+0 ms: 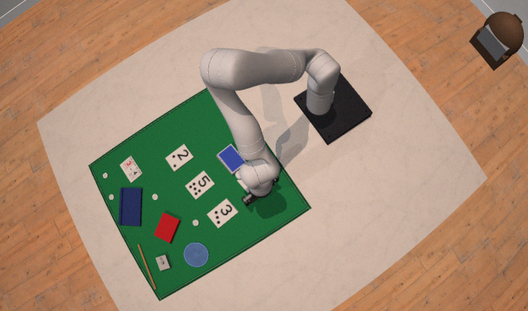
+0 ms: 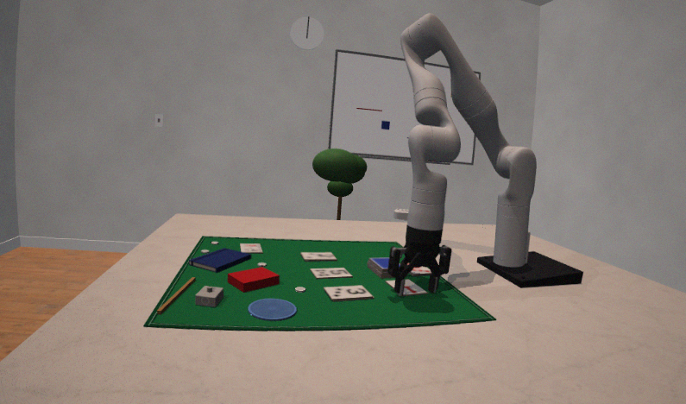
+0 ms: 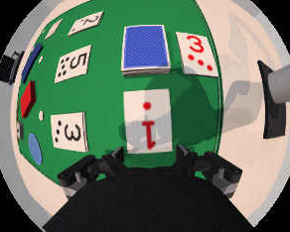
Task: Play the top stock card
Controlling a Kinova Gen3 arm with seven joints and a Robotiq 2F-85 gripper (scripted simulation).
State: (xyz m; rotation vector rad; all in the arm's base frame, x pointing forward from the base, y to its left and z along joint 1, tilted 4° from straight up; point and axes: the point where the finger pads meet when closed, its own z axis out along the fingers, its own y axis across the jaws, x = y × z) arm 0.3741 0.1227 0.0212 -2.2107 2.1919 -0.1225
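Note:
The face-down stock (image 1: pixel 230 158) (image 2: pixel 379 262) (image 3: pixel 145 47) shows a blue back on top. Face up lie a black 2 (image 1: pixel 179 157) (image 2: pixel 318 256) (image 3: pixel 85 23), a black 5 (image 1: pixel 200 185) (image 2: pixel 330 273) (image 3: pixel 73 63), a black 3 (image 1: pixel 222 212) (image 2: pixel 348 293) (image 3: pixel 69 133), a red 3 (image 3: pixel 198 55) beside the stock and a red 1 (image 2: pixel 406 287) (image 3: pixel 148 121). My gripper (image 2: pixel 416 292) (image 3: pixel 149 153) is open and empty, pointing down low over the mat at the red 1's near end. The arm hides most of the red 1 and the red 3 in the top view.
On the green mat (image 1: pixel 173 131) are a dark blue book (image 1: pixel 130 207), a red box (image 1: pixel 167 227), a blue disc (image 1: pixel 196 254), a grey block (image 1: pixel 162 262), a wooden stick (image 1: pixel 147 266), several small white discs and a small card (image 1: pixel 131 169) printed with 3 and 4.

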